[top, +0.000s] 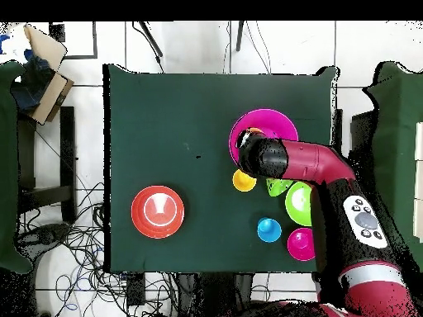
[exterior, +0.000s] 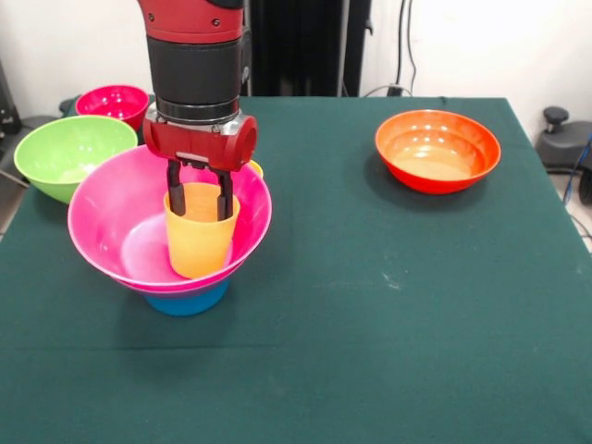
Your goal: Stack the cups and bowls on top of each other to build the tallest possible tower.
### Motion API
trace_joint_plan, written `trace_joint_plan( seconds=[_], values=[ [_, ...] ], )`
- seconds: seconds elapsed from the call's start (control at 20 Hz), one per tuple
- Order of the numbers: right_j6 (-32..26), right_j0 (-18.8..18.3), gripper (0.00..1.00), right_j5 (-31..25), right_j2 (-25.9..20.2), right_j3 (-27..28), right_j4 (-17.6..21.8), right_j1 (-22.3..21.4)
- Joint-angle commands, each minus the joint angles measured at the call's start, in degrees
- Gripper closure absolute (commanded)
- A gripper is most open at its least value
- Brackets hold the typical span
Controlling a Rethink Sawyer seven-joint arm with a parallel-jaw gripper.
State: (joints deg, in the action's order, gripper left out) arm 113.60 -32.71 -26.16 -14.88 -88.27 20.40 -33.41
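Observation:
The tower is a big pink bowl resting on a blue piece near the table's left side. An orange-yellow cup stands inside the pink bowl, slightly tilted. My gripper is straight above it, open, with both fingers spread and dipping inside the cup's rim. In the overhead view the arm covers the cup, and the gripper sits over the pink bowl. A pale yellow cup and a sky blue cup stand apart on the cloth.
A big lime green bowl and a small red bowl sit at the far left, close to the tower. An orange bowl sits alone at the far right. A small green bowl peeks out under the arm.

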Motion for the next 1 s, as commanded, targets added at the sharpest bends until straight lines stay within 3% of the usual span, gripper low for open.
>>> trace_joint_plan(
  seconds=[0.05,0.4,0.75,1.0],
  values=[
    [3.36,0.77,0.00,-1.93,1.04,-5.21,0.27,3.85],
    [-0.76,-0.66,0.00,-7.15,-0.34,-3.45,-0.33,3.69],
    [-4.14,-0.14,0.00,-17.93,0.33,0.95,-1.45,3.34],
    [-4.44,-0.17,0.00,-20.37,-0.01,1.78,-1.34,3.52]
  ],
)
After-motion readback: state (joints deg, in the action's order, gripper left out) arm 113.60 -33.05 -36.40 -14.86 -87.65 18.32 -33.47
